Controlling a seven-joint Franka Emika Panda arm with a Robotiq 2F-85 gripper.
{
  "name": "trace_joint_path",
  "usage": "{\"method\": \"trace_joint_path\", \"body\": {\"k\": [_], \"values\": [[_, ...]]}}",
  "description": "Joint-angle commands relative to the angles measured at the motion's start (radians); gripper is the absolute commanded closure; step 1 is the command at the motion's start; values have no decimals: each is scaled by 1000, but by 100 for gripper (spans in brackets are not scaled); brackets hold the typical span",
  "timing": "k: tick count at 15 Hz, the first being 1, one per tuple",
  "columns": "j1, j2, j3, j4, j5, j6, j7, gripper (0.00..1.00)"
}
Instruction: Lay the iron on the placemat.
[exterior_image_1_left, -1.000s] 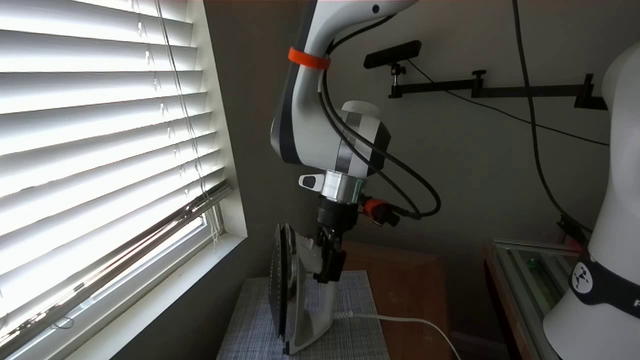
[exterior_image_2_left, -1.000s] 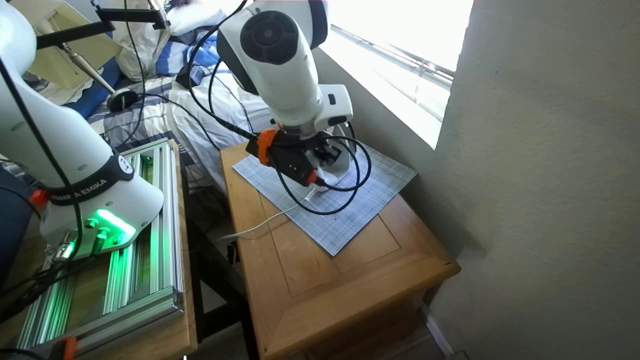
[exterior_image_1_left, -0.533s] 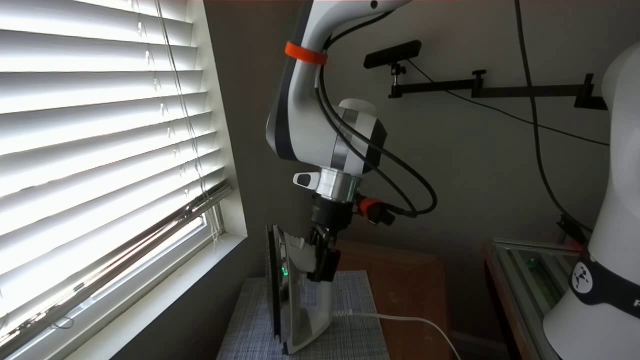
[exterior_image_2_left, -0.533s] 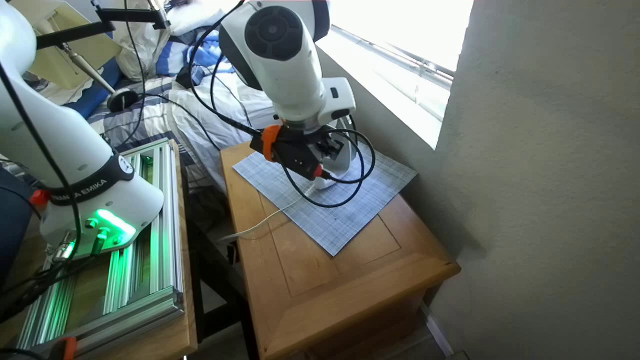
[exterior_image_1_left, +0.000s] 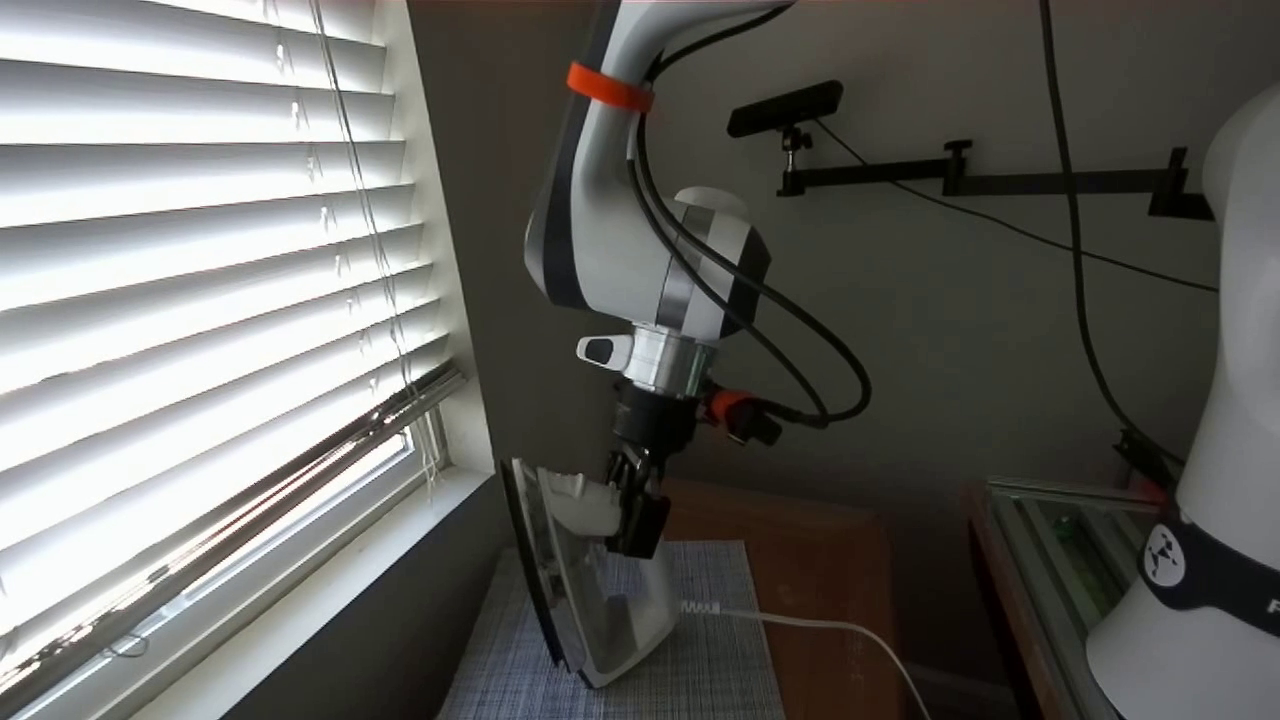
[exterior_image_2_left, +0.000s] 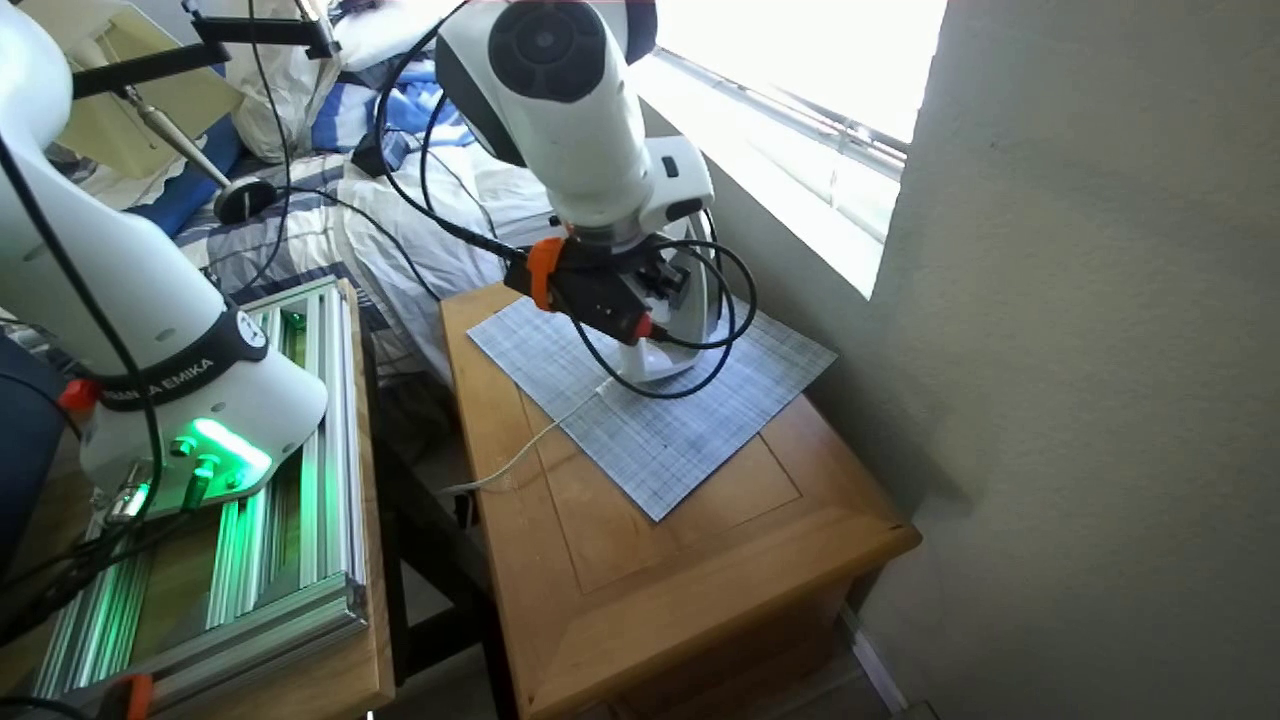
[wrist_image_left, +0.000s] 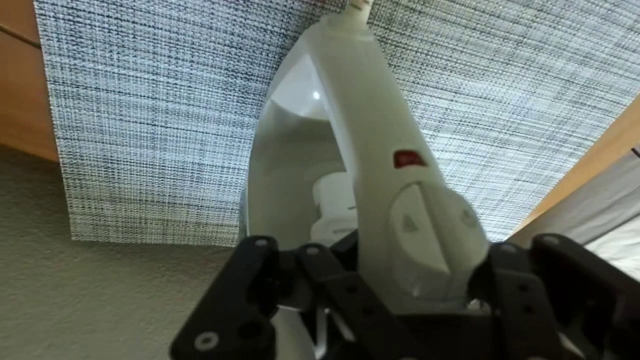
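Observation:
The iron stands on its heel end, nose up, and leans toward the window, with its dark soleplate facing the window. It also shows in an exterior view, partly behind the arm, and in the wrist view. Its heel appears to touch the placemat. The placemat also shows in an exterior view and in the wrist view. My gripper is shut around the upper handle near the nose. In the wrist view the gripper has a finger on each side of the handle.
The white cord runs from the heel across the wooden table and over its edge. The window blinds and sill are close to the iron's nose. A black cable loop hangs beside the gripper.
My gripper has moved toward the window and tipped the iron's nose that way; the iron leans more. Its heel has shifted slightly, and the placemat has slid a little.

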Motion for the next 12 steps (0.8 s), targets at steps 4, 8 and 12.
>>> {"method": "trace_joint_path", "body": {"k": [4,8,12], "values": [[-1,-50,-15,-27,-45,-1,3,98],[10,-118,-18,-60,-97,0,26,98],[21,-185,-21,-98,-213,14,75,98]]}}
